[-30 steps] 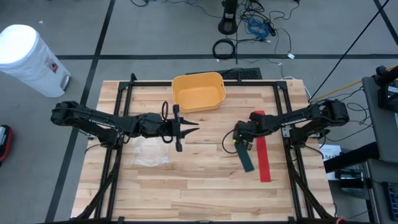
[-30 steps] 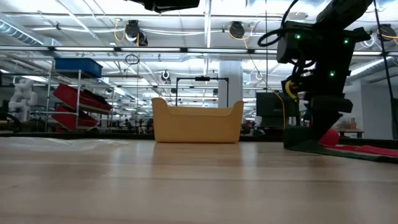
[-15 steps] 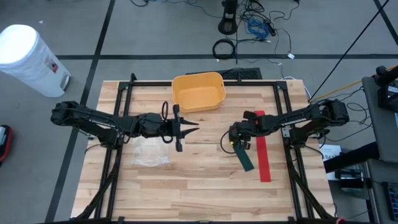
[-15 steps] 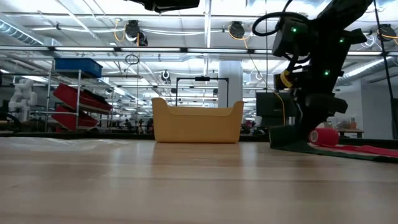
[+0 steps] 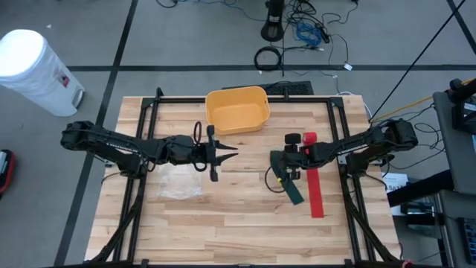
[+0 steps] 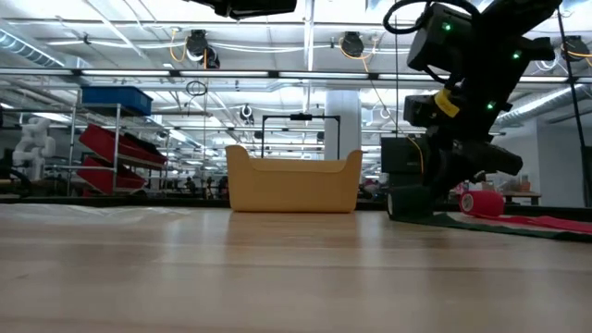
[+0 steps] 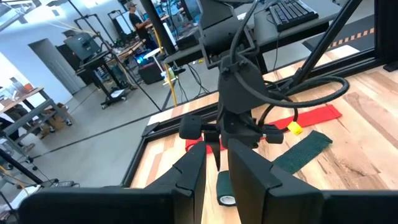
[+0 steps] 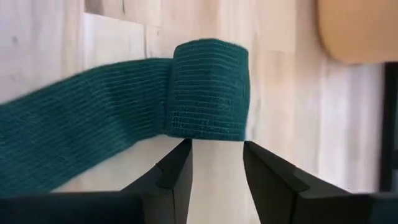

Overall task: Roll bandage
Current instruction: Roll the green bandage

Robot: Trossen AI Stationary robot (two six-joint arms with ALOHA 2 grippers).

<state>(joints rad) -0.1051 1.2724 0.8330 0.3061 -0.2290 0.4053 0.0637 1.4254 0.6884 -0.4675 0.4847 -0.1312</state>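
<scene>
green bandage (image 5: 290, 182) lies partly rolled on the table (image 5: 245, 223), right of the middle.

its rolled end (image 8: 209, 90) sits just past the right gripper (image 5: 281, 165), and the loose strip runs back toward the near edge. the right gripper's fingers (image 8: 171, 174) are spread a little, one on each side of a bare gap, with the roll right at their tips; they hold nothing. a red bandage (image 5: 314, 186) lies flat just beside the green one, with its own red roll (image 6: 481, 202) at the far end. a yellow bin (image 5: 236, 109) stands by the far edge, well apart. lots of bare wood lies along the near edge. the left gripper (image 5: 223, 155) waits over the table's middle, its fingers (image 7: 189, 171) spread and holding nothing, near a clear bag (image 5: 178, 184).
</scene>
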